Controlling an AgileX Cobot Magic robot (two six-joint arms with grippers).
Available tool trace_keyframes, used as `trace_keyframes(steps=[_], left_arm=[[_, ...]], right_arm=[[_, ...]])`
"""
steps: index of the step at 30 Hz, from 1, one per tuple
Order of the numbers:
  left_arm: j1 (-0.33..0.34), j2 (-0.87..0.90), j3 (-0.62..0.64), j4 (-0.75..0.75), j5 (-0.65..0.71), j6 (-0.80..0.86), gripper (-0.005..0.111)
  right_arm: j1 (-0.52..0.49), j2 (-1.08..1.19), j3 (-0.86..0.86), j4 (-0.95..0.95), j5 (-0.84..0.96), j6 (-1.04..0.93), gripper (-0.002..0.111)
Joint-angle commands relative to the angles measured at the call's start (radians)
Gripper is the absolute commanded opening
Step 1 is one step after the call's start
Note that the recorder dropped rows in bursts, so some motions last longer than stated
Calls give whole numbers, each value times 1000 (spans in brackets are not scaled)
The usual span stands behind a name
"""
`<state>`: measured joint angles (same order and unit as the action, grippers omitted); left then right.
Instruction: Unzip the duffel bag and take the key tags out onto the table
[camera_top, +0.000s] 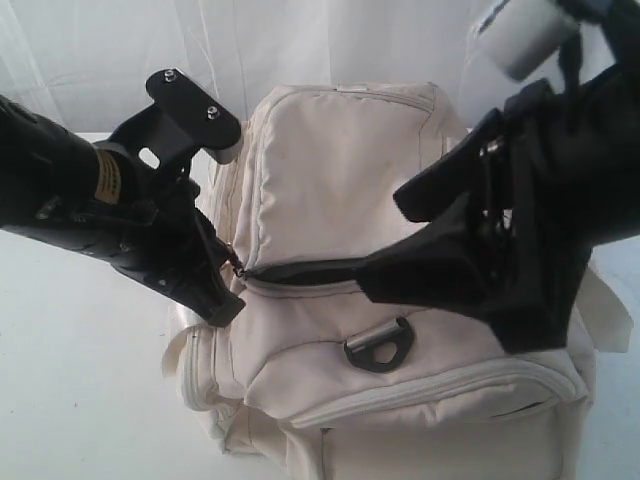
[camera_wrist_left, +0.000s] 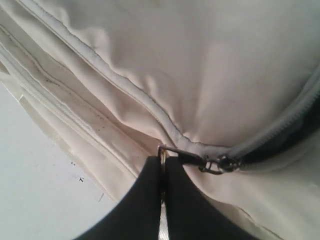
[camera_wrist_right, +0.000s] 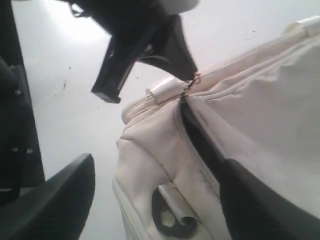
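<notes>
Large cream-white fabric duffel bag (camera_top: 340, 170) sits mid-scene on white counter (camera_top: 80, 380). Left tool (camera_top: 228, 285) clamped on small metal zipper pull (camera_wrist_left: 200, 162) at left end of zip line. Zip drawn apart: dark slit (camera_top: 300, 270) runs rightward across bag, above black plastic D-ring (camera_top: 378, 345). Right tool (camera_top: 385, 238) spread wide, gripping nothing, lower finger at slit's right end. Judgement: unzipping largely done. Coloured plastic key tags not in view, likely inside bag. Left to do: reach in, lift tags out, set on counter.
</notes>
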<state>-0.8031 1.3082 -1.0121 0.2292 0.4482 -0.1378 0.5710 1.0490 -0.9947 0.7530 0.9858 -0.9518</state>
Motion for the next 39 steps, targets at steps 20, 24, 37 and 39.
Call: trace_keyframes(steps=[20,24,37,39], left_arm=[[3,-115,-49,-23,68,-14,0],[1,-123,-49,-26,76,-12,0],[1,-126,-49,-20,82,7,0],[3,-122,-49,7,82,7,0]], right_arm=[[299,293,31,-311,-406,16,70],[305,338,31,-309,-406,18,66],[305,355,29,-299,-225,186,0],[305,355,29,-299,-165,207,0]])
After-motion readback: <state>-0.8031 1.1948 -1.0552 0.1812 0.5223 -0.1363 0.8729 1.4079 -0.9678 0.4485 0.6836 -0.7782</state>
